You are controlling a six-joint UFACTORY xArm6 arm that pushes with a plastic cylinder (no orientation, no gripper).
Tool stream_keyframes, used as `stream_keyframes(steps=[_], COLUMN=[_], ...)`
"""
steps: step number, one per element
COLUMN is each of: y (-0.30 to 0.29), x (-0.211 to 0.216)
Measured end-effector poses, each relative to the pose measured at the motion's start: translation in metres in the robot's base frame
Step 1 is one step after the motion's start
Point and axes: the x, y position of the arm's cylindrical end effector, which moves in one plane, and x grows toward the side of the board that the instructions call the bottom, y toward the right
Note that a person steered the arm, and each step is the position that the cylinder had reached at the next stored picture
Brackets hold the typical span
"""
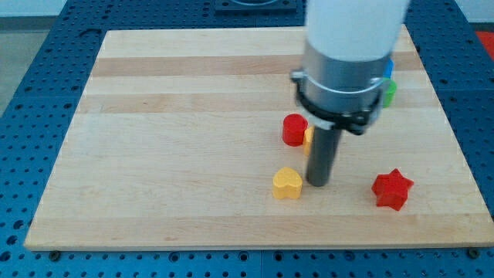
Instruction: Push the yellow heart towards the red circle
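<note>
Single camera view, one moment.

The yellow heart [287, 184] lies on the wooden worktop [170, 139], a little below the board's middle and towards the view's right. The red circle [294, 130], a short upright cylinder, stands above it in the view, near but apart, almost straight up from the heart and a shade to the right.

The arm's end effector is a plain dark rod with nothing that opens or closes, and it holds nothing. The tip [318, 184] rests on the worktop just beside the heart's right flank. Whether it touches the block cannot be told from this angle.

Judgement on the placement: the tip sits to the right of the heart, level with it. A push from here would drive the heart towards the view's left, not up towards the red circle. For the task, the tip would better stand on the heart's lower side, so that the push line runs through the heart to the circle. The present spot looks like a stage in working round the block.

Other items: a second yellow block [308, 139], shape unclear, is half hidden behind the rod, touching or nearly touching the circle's right side. A red star [392, 189] lies well to the right of the tip. A green block [390, 91] and a blue block [389, 68] show only as slivers behind the arm's housing.

Risk: the hidden yellow block crowds the circle's right side.
</note>
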Motion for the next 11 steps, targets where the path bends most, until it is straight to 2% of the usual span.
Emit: stream_keyframes(steps=[2,3,4,5,8,10,11], y=[0.006,-0.033,-0.042,-0.042,-0.091,-0.124,-0.129], x=[0.053,0.06,0.019,0.0,0.021,-0.023,-0.028])
